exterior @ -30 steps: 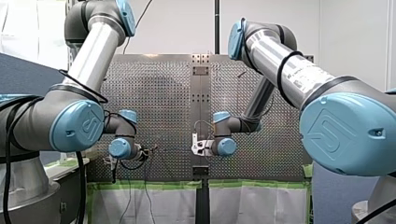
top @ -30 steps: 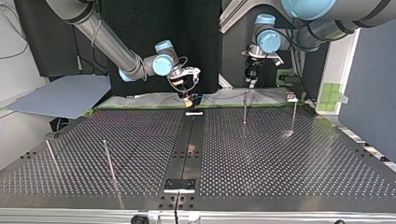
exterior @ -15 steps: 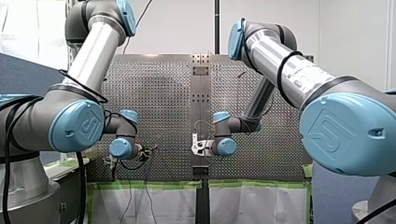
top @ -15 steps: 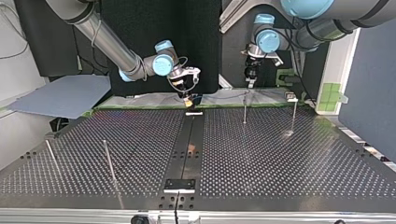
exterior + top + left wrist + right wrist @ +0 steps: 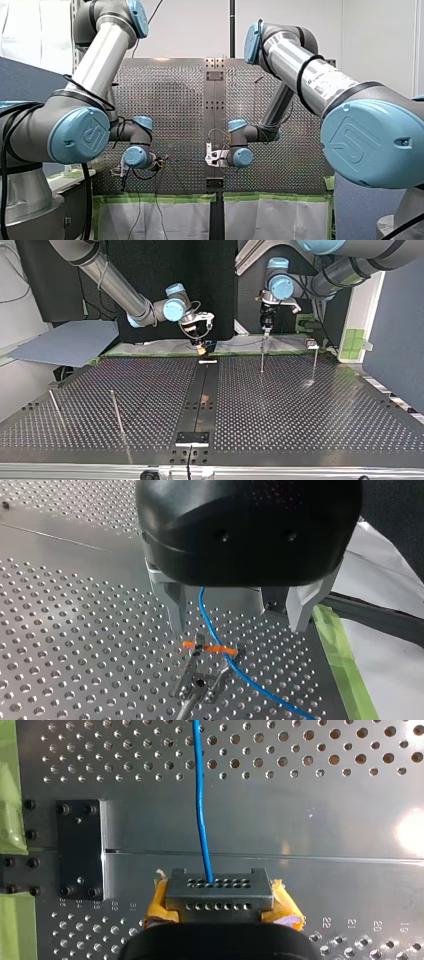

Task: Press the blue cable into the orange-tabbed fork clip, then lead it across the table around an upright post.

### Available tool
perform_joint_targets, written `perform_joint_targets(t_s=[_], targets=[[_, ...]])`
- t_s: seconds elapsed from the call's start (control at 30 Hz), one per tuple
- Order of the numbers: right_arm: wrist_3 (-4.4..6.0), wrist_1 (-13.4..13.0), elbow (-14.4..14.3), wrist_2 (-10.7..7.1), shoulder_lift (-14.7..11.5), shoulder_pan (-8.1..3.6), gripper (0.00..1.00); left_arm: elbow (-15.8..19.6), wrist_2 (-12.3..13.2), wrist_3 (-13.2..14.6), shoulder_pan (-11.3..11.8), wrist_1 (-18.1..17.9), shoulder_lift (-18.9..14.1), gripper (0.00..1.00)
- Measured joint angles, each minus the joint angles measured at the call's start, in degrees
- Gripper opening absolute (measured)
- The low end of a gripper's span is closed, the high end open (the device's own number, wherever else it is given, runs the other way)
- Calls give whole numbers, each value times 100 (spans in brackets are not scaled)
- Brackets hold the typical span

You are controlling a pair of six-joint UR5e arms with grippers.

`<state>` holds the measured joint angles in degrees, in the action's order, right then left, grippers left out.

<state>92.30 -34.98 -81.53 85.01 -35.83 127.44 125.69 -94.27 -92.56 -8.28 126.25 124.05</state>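
Note:
In the left wrist view my left gripper (image 5: 236, 627) stands open just above the orange-tabbed fork clip (image 5: 210, 650). The blue cable (image 5: 240, 672) passes untouched between its metal fingers (image 5: 176, 612), crosses the clip's orange tabs and runs on over the perforated plate. Whether it sits inside the fork I cannot tell. In the right wrist view my right gripper (image 5: 219, 892), with yellow pads, is shut on a grey block with holes, from which the blue cable (image 5: 200, 805) leads straight ahead. In the top view my right gripper (image 5: 202, 344) hangs at the table's far edge. My left gripper (image 5: 265, 330) hovers over an upright post (image 5: 262, 360).
A second post (image 5: 315, 365) stands to the right of the first in the top view, and two more posts (image 5: 116, 412) lean at its left. A black strip (image 5: 200, 390) runs down the table's middle. Green tape (image 5: 340, 665) lines the table's edge beside the clip.
My left arm's wrist and gripper have shifted a little toward the top view's left, closer over the post. My right arm has not moved.

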Motion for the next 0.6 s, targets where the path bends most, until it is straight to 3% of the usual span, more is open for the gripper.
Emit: perform_joint_targets(t_s=[0.47, 0.6], targets=[[0, -9, 0, -1, 0, -4, 0, -171, -168, -264, -369, -10, 2, 100], [-1, -9, 0, -1, 0, -10, 0, -272, -343, -335, -464, -18, 6, 100]])
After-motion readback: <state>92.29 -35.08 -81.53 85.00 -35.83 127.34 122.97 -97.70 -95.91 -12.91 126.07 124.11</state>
